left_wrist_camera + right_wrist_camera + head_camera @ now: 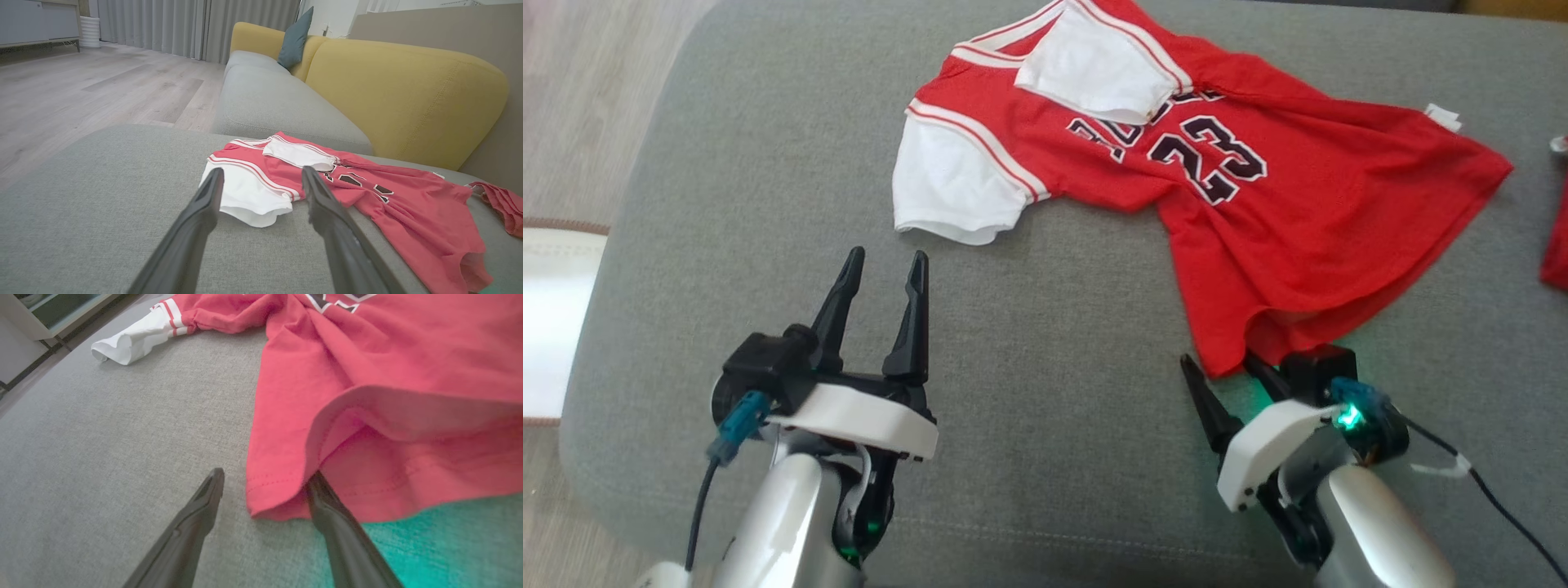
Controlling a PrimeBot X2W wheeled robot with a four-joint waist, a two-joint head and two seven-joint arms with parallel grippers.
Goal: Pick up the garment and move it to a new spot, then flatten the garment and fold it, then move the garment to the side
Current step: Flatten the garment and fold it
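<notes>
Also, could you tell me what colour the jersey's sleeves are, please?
White, with red-striped trim; the sleeve shows best in the head view.

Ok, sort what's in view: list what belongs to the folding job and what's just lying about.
Job: red jersey; left gripper; right gripper, jaws open at the jersey's hem.
Lying about: other red cloth; teal pillow; yellow sofa back.

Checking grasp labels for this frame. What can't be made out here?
- Lettering above the 23 on the jersey: head view, covered by the folded-over white sleeve.
- Right end effector: one fingertip hidden under the jersey hem, head and right wrist views; contact unclear.
- Second red cloth: cut off by the head view's right edge.
</notes>
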